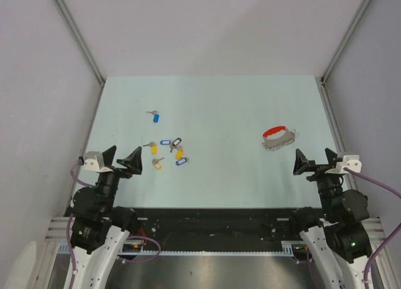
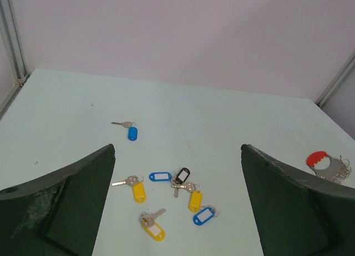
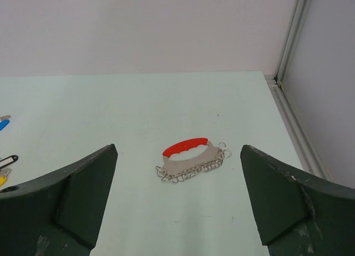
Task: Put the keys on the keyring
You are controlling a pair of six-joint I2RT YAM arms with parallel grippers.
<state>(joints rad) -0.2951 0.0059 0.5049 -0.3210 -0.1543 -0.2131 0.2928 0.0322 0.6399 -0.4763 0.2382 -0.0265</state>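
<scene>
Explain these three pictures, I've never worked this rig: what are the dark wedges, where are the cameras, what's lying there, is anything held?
Two robot arms sit at the near edge of the table. The overhead picture shows both: left gripper, right gripper. The other two come from wrist cameras; the dark wedges are each gripper's own fingers. Both grippers are open, holding nothing. On the table lie the keys, near the left arm, and the red-and-grey keyring, near the right.
</scene>
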